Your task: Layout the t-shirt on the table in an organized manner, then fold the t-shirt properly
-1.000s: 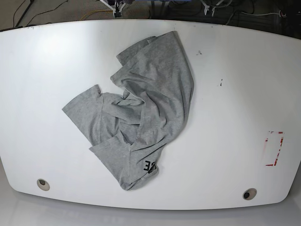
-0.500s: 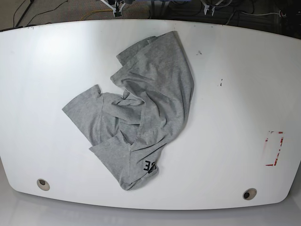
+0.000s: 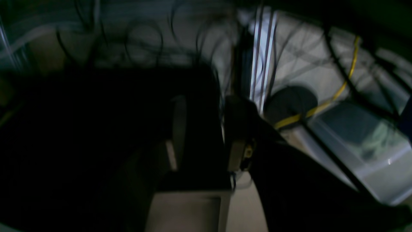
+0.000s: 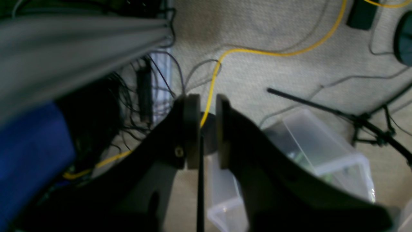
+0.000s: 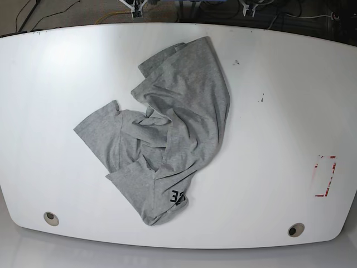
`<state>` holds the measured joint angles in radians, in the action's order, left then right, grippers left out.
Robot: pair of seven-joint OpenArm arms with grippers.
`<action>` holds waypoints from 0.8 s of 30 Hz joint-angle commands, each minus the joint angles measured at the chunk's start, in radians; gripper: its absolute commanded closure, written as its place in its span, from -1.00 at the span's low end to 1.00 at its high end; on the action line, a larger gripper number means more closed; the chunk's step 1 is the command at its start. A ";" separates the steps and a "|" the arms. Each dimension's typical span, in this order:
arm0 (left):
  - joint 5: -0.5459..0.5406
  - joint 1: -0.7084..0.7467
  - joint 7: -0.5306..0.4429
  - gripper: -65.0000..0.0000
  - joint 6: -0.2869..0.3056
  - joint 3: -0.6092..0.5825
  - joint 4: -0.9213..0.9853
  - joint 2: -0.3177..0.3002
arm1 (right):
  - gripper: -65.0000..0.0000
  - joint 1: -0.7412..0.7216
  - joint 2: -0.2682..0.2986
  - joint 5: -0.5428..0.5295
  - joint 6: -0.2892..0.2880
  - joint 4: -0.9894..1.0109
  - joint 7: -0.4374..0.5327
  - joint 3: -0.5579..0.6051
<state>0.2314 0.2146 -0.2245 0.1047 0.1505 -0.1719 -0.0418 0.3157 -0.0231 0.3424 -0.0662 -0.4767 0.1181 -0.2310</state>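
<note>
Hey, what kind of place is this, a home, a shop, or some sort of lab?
Probably a robotics lab or test room. A crumpled t-shirt lies alone on a bare white table, loose cables trail over the carpet, and the gripper hangs above a clear plastic bin.

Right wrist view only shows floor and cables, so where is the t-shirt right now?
Observer: The t-shirt lies crumpled near the middle of the table.
Operator: Any print showing?
Observer: Black lettering shows at its near edge.
Operator: Is the left pincer close to it?
Observer: No. The left pincer is off the table, above floor cables, jaws apart and holding nothing.
</note>
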 commanded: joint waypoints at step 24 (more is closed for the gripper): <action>-0.004 0.363 -0.049 0.45 -0.001 0.001 -0.513 0.004 | 0.76 0.403 -0.104 -0.001 -0.004 -0.600 0.009 0.003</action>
<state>0.2276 0.5381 -0.2600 0.1047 0.1505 -0.6495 -0.0364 0.6827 -0.1223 0.3405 -0.0700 -1.0409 0.1108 -0.2276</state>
